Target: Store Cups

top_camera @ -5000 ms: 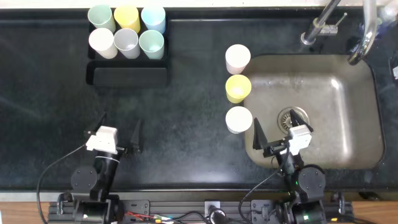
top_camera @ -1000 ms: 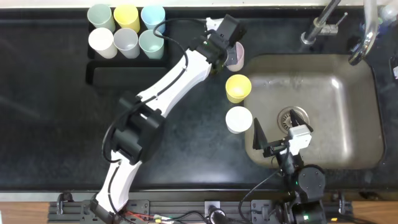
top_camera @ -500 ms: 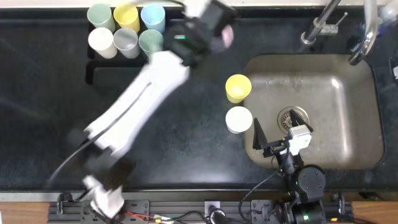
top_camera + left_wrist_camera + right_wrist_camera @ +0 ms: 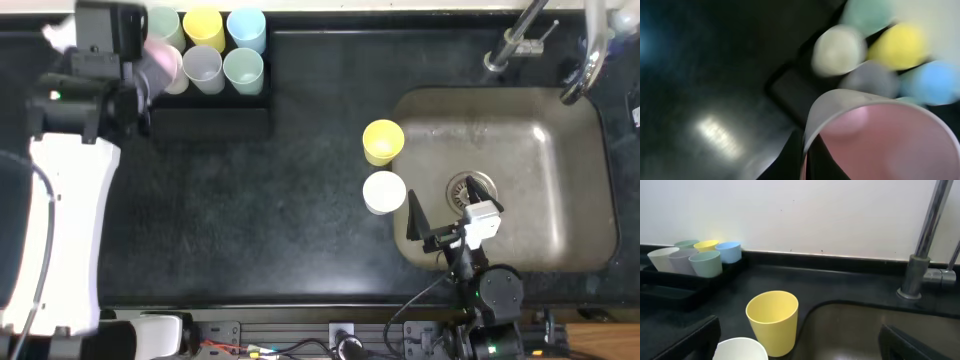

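I had the left gripper (image 4: pixel 805 159) clamped on the rim of the pink cup (image 4: pixel 880 145), above the black tray (image 4: pixel 210 122) beside the stored cups (image 4: pixel 205 62). The cup hung mouth-up, its long axis roughly vertical. The right gripper (image 4: pixel 445 205) stood spread wide at the sink (image 4: pixel 560 150).

Yellow cup (image 4: pixel 772 321) upright on counter (image 4: pixel 840 282) beside sink (image 4: pixel 855 330), white cup (image 4: pixel 740 350) just beside it; tray (image 4: pixel 660 297) w/ cups (image 4: pixel 705 262) near wall (image 4: pixel 805 215); faucet (image 4: pixel 925 245) behind sink.
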